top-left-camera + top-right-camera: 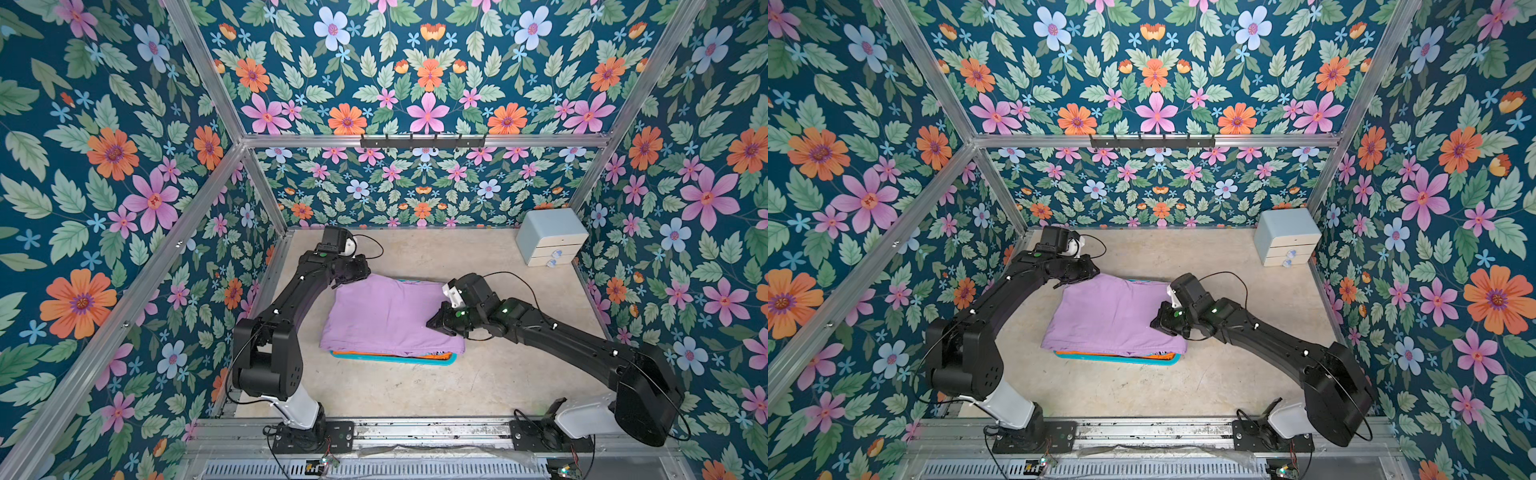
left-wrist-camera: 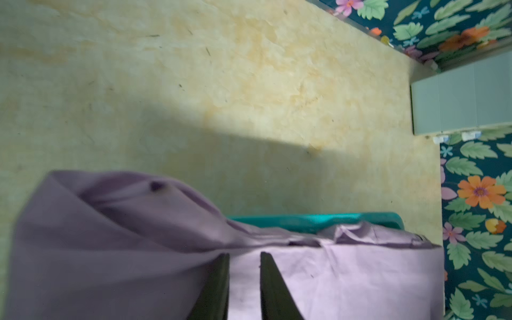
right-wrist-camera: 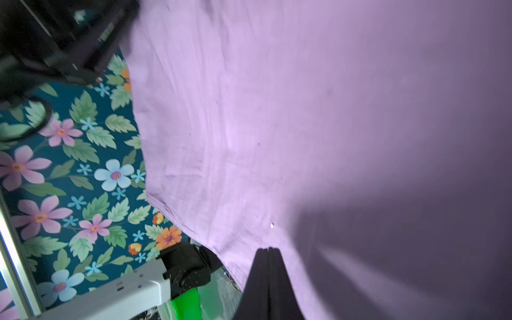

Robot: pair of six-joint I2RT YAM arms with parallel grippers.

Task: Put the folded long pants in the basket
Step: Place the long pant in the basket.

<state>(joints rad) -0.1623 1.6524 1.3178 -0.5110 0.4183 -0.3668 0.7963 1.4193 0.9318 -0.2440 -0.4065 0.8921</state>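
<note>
The right pincer (image 3: 268, 250), clenched, rests on purple pants (image 1: 386, 311) atop the basket (image 1: 395, 360); the left pincer (image 2: 245, 257) stands slightly apart at the cloth, grip unclear.

Floral wallpaper walls (image 1: 415, 83), aluminium frame (image 1: 415, 141), beige floor (image 1: 415, 390), pale drawer box (image 1: 550, 237) far corner.
</note>
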